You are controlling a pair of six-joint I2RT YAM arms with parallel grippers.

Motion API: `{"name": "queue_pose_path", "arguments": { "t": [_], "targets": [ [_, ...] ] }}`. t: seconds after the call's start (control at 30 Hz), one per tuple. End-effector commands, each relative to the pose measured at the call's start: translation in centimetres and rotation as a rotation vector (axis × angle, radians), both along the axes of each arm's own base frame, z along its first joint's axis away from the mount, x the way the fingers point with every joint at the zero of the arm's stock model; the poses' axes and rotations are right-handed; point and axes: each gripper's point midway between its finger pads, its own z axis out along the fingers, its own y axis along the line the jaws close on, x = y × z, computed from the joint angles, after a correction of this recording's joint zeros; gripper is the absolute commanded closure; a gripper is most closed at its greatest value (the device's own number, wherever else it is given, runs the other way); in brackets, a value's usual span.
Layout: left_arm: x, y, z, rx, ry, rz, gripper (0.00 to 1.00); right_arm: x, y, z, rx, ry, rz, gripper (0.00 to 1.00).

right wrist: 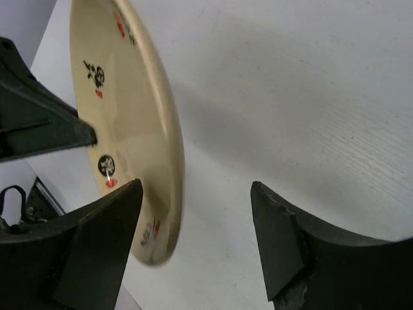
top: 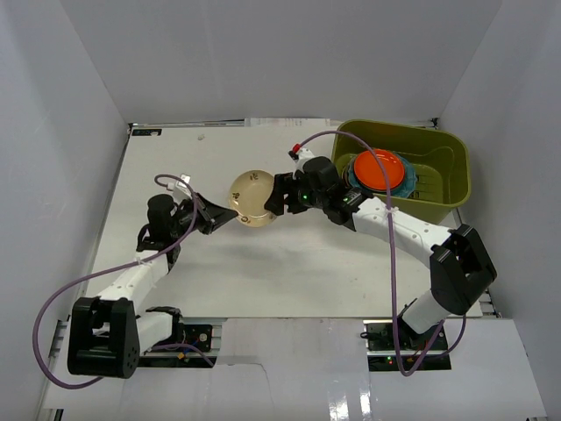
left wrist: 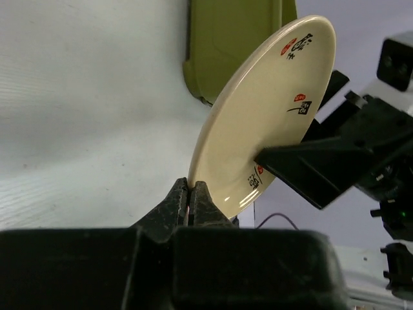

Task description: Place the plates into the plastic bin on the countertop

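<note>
While the handover step is in progress, items run left to right as follows.

Left gripper (left wrist: 191,197) — jaws closed tight on the lower rim of the beige plate (top: 254,197), holding it on edge and clear of the countertop (top: 289,263), roughly mid-table.

Beige plate — cream face with small red-and-black marks; tilted, face toward the left arm's side.

Right gripper (right wrist: 197,213) — jaws wide, straddling the plate's opposite rim. The plate sits close to one finger and apart from the other; it appears that neither pad is gripping, though contact on the near side is hard to judge.

Plastic bin (top: 447,149) — olive green, at the far right of the countertop, already holding an orange plate (top: 379,169) stacked on teal ones.

Step in hand: passing the beige plate from left arm to right. Next move, as judged — the right jaws close squarely on the rim before the left jaws part; then the plate goes rightward over the bin wall and down onto the stack.
</note>
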Motion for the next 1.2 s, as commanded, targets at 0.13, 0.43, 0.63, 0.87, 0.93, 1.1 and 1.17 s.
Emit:
{"name": "queue_pose_path", "arguments": {
  "t": [0.13, 0.43, 0.63, 0.87, 0.93, 1.1, 1.17],
  "targets": [
    [-2.2, -3.0, 5.6, 0.010, -0.202, -0.178, 0.73, 1.9, -2.0, 3.6, 0.056, -0.059, -0.137, 0.92],
    [-6.2, -5.0, 7.0, 0.186, -0.328, -0.414, 0.02, 8.0, -17.4, 12.2, 0.219, -0.183, -0.476, 0.92],
    [-7.9, -6.2, 4.9, 0.249, -0.324, -0.492, 0.02, 11.0, -31.7, 7.2, 0.138, -0.091, -0.828, 0.92],
    [-8.0, -6.3, 4.6, 0.291, -0.333, -0.485, 0.02, 13.3, -33.4, 3.2, 0.165, 0.024, -0.822, 0.92],
    [-7.9, -6.2, 4.5, 0.303, -0.335, -0.477, 0.02, 13.7, -33.5, 2.4, 0.164, 0.051, -0.825, 0.76],
    [-7.5, -6.0, 4.7, 0.320, -0.345, -0.458, 0.02, 12.8, -35.1, 2.7, 0.127, 0.040, -0.896, 0.04],
    [-7.4, -6.0, 4.9, 0.324, -0.353, -0.452, 0.02, 11.9, -35.7, 3.8, 0.103, 0.008, -0.918, 0.10]
  ]
}}
